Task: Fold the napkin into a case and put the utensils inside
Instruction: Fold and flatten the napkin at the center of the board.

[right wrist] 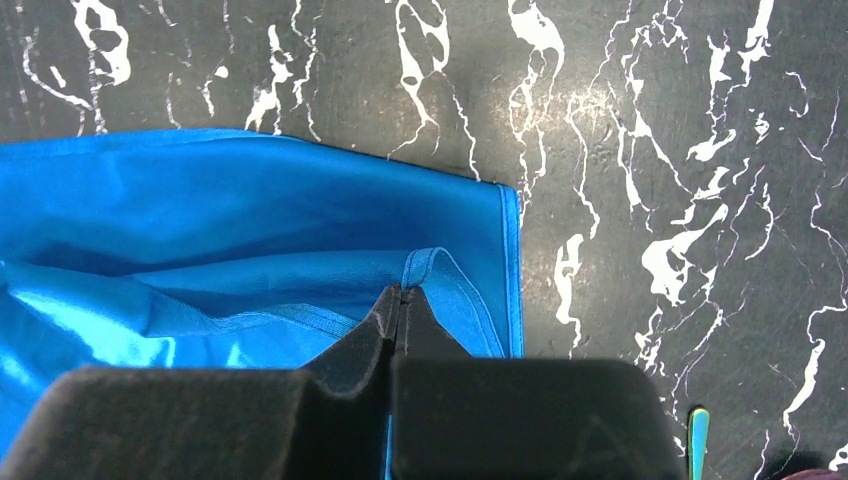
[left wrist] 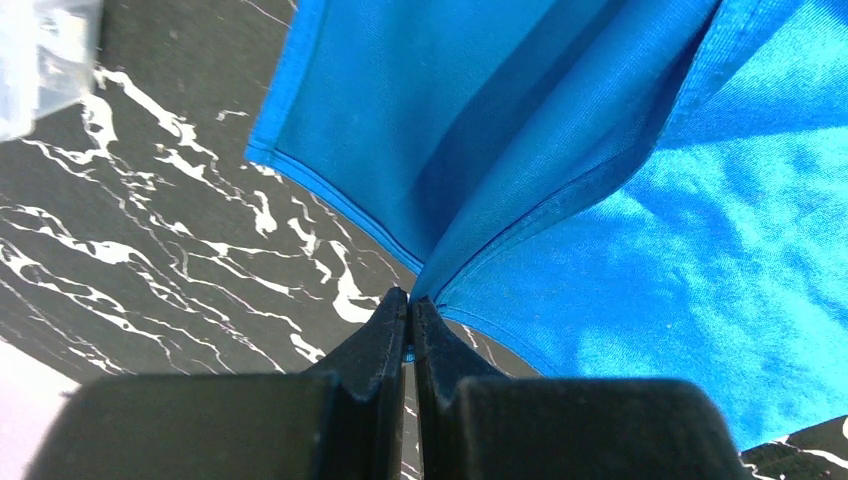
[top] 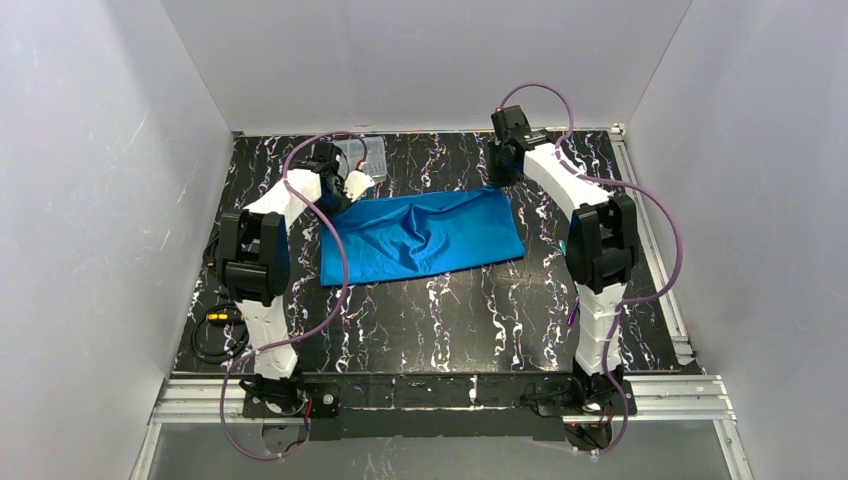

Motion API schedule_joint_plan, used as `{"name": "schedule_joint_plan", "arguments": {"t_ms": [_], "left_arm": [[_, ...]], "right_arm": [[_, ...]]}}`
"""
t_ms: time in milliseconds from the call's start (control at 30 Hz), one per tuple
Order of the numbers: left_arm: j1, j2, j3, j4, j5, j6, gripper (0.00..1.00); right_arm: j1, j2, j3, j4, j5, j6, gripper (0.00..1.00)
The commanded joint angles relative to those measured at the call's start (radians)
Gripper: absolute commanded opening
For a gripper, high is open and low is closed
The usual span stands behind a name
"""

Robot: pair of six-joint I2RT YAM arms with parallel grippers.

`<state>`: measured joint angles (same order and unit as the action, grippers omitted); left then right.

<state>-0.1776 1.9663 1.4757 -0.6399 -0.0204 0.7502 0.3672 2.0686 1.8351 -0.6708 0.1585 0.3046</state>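
The bright blue napkin (top: 420,236) lies doubled over as a wide, wrinkled rectangle in the middle of the table. My left gripper (top: 347,190) is at its far left corner, shut on the cloth's hemmed edge (left wrist: 520,215), with the gripper (left wrist: 410,302) pinching two layers just above the table. My right gripper (top: 503,172) is at the far right corner. In its wrist view the gripper (right wrist: 400,295) is shut on a raised loop of the napkin's hem (right wrist: 300,240). A green utensil tip (right wrist: 697,440) shows at the bottom right of the right wrist view. A purple utensil lies beside the right arm.
A clear plastic compartment box (top: 364,155) stands at the far left behind the left gripper, and its corner shows in the left wrist view (left wrist: 40,60). The table is black marble-patterned (top: 450,310), with white walls on three sides. Purple cables loop over both arms.
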Motion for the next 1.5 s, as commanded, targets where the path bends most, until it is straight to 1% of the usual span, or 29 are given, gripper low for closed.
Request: {"name": "schedule_joint_plan", "arguments": {"t_ms": [0, 33, 100, 233, 267, 300, 367, 400, 433, 500, 533, 567, 600, 733, 767, 833, 900, 967, 1067, 1133, 1267, 1400, 1467], "left_arm": [[0.001, -0.003, 0.053, 0.017, -0.027, -0.024, 0.00], [0.001, -0.001, 0.052, 0.031, -0.038, -0.028, 0.02], [0.003, 0.001, 0.049, 0.052, -0.058, -0.036, 0.18], [0.011, -0.004, 0.069, 0.063, -0.089, -0.052, 0.31], [0.016, -0.008, 0.078, 0.062, -0.092, -0.056, 0.41], [0.021, -0.013, 0.086, 0.062, -0.095, -0.060, 0.49], [0.034, -0.025, 0.107, 0.060, -0.098, -0.063, 0.55], [0.041, -0.033, 0.117, 0.060, -0.099, -0.066, 0.63], [0.048, -0.040, 0.127, 0.060, -0.096, -0.067, 0.65], [0.058, -0.053, 0.146, 0.051, -0.090, -0.069, 0.66], [0.061, -0.058, 0.150, 0.048, -0.087, -0.072, 0.66], [0.064, -0.064, 0.151, 0.038, -0.078, -0.077, 0.66], [0.062, -0.071, 0.149, 0.026, -0.062, -0.083, 0.66], [0.058, -0.116, 0.105, -0.001, -0.009, -0.124, 0.66], [0.058, -0.127, 0.089, -0.004, 0.004, -0.132, 0.66], [0.051, -0.149, 0.047, -0.030, 0.075, -0.144, 0.66], [0.016, -0.171, -0.018, -0.067, 0.123, -0.135, 0.65], [-0.024, -0.196, -0.103, -0.073, 0.142, -0.111, 0.64], [-0.046, -0.211, -0.187, -0.071, 0.173, -0.109, 0.63], [-0.046, -0.193, -0.207, -0.072, 0.167, -0.118, 0.61], [-0.046, -0.180, -0.263, -0.052, 0.140, -0.090, 0.59], [-0.046, -0.182, -0.336, 0.002, 0.097, -0.048, 0.59], [-0.046, -0.184, -0.357, 0.024, 0.077, -0.033, 0.59]], "right_arm": [[-0.006, 0.044, 0.054, 0.029, 0.037, -0.024, 0.01], [-0.009, 0.050, 0.056, 0.030, 0.044, -0.026, 0.01], [-0.019, 0.062, 0.056, 0.033, 0.047, -0.023, 0.01], [-0.032, 0.076, 0.061, 0.054, 0.036, -0.009, 0.01], [-0.034, 0.081, 0.067, 0.054, 0.033, -0.006, 0.03], [-0.033, 0.084, 0.071, 0.055, 0.030, -0.001, 0.08], [-0.034, 0.090, 0.077, 0.062, 0.025, 0.006, 0.14], [-0.033, 0.090, 0.076, 0.065, 0.028, 0.010, 0.21], [-0.033, 0.090, 0.078, 0.069, 0.032, 0.013, 0.24], [-0.033, 0.092, 0.085, 0.075, 0.048, 0.017, 0.28], [-0.034, 0.094, 0.091, 0.078, 0.056, 0.019, 0.34], [-0.034, 0.094, 0.096, 0.082, 0.063, 0.019, 0.42], [-0.034, 0.094, 0.101, 0.081, 0.072, 0.016, 0.44], [-0.033, 0.084, 0.107, 0.065, 0.130, 0.009, 0.47], [-0.034, 0.071, 0.094, 0.067, 0.142, 0.009, 0.47], [-0.033, 0.019, 0.036, 0.104, 0.137, 0.014, 0.46], [-0.029, -0.038, -0.052, 0.163, 0.096, 0.019, 0.45], [-0.023, -0.083, -0.137, 0.197, 0.054, 0.036, 0.42], [-0.022, -0.121, -0.286, 0.256, -0.052, 0.063, 0.41], [-0.022, -0.126, -0.352, 0.276, -0.083, 0.078, 0.38], [-0.037, -0.159, -0.461, 0.258, -0.063, 0.096, 0.33], [-0.063, -0.237, -0.606, 0.270, -0.031, 0.132, 0.33], [-0.069, -0.273, -0.659, 0.262, -0.007, 0.144, 0.35]]}}
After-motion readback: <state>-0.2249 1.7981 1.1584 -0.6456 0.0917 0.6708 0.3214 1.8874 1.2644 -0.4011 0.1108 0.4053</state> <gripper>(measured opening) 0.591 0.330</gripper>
